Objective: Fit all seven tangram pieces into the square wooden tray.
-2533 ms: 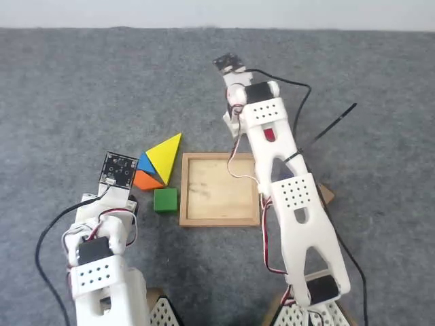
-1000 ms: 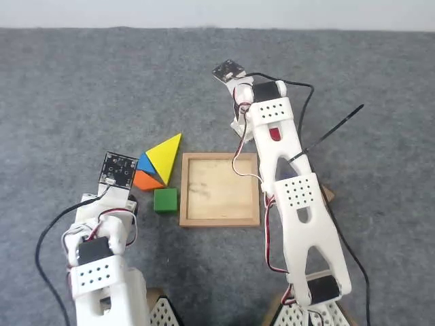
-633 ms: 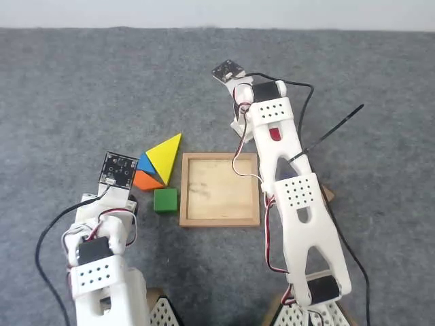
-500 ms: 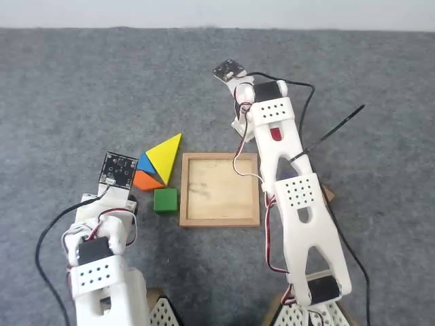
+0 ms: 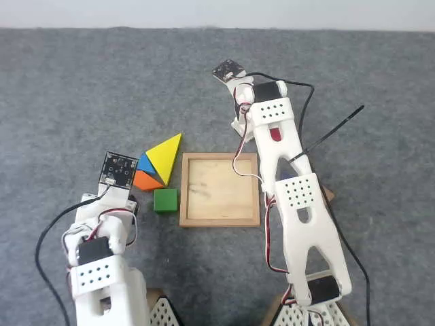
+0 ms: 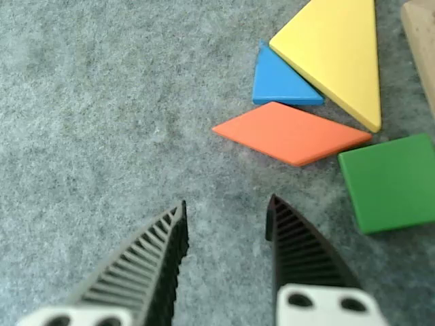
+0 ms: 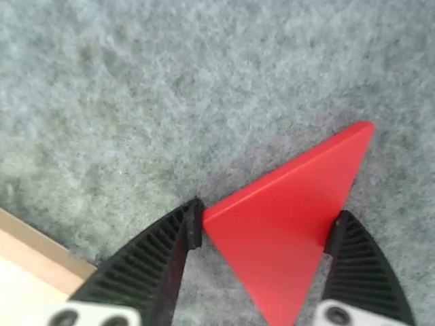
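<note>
Seven tangram pieces, namely one yellow triangle (image 5: 166, 155), one blue triangle (image 5: 145, 164), one red triangle (image 7: 289, 217), one orange parallelogram (image 5: 147, 180), one green square (image 5: 165, 200), one brown piece and one dark blue piece; one square wooden tray (image 5: 219, 221); two arms, left arm (image 5: 102, 258) and right arm (image 5: 292, 197).

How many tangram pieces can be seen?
7: yellow, blue, orange and green lie left of the tray; red sits in the right gripper. Brown and dark blue show partly under its arm.

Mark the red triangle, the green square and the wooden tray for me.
red triangle (image 7: 285, 231), right wrist view, middle of its top face
green square (image 5: 165, 200), high view, centre of its top
wooden tray (image 5: 184, 190), high view, left rim
</note>
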`<control>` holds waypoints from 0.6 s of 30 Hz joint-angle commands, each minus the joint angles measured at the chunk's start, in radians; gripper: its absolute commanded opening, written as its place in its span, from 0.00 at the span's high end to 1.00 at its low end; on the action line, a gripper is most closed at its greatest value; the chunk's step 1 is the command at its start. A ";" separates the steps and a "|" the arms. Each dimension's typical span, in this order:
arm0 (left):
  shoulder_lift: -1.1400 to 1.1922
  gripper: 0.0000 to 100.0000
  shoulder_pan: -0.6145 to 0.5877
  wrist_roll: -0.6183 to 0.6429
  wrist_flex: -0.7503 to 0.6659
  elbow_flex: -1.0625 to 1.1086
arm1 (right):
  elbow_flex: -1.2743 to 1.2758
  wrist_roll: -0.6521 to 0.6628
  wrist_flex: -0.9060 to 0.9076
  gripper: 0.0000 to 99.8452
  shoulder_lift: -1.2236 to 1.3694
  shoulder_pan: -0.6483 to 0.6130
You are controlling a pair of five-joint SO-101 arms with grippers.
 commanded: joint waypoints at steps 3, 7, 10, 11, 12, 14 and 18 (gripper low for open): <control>-0.023 0.82 0.002 -0.011 -0.021 -0.012 | 0.002 0.018 0.001 0.77 0.001 -0.007; -0.023 0.82 0.002 -0.011 -0.021 -0.012 | -0.002 0.018 0.001 0.78 -0.002 0.001; -0.023 0.82 0.002 -0.011 -0.021 -0.012 | 0.000 0.017 0.002 0.78 -0.030 0.004; -0.023 0.82 0.002 -0.011 -0.021 -0.012 | 0.000 0.017 0.004 0.78 -0.042 0.004; -0.023 0.82 0.002 -0.011 -0.021 -0.012 | 0.000 0.017 0.013 0.78 -0.054 0.004; -0.023 0.82 0.003 -0.011 -0.021 -0.012 | 0.000 0.012 0.025 0.78 -0.079 0.002; -0.023 0.82 0.003 -0.011 -0.021 -0.012 | 0.000 -0.017 0.036 0.78 -0.116 0.002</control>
